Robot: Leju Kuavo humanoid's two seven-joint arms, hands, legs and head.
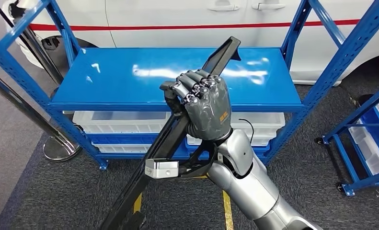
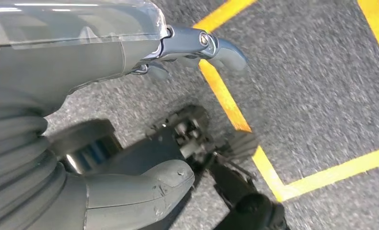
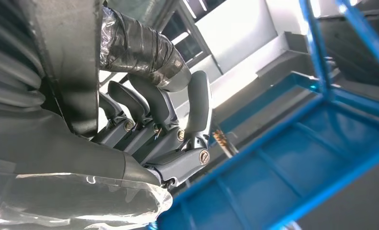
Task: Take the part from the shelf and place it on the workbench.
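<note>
While gripped mid-length by the right hand [image 1: 204, 103], fingers clenched around it, long black part [image 1: 168, 139] slanting from lower left to upper centre of the head view, raised before the blue shelf [image 1: 130, 76]. Left wrist view: left hand [image 2: 197, 45] at upper centre, released, over grey floor [image 2: 321, 96]. Right wrist view: fingers [image 3: 197, 103] wrapped round the part, centre left.

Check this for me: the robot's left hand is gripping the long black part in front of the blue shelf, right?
Not quite. The right hand grips the long black part in front of the blue shelf, as the head view shows. The left hand hangs over the floor with its yellow lines, holding nothing.
</note>
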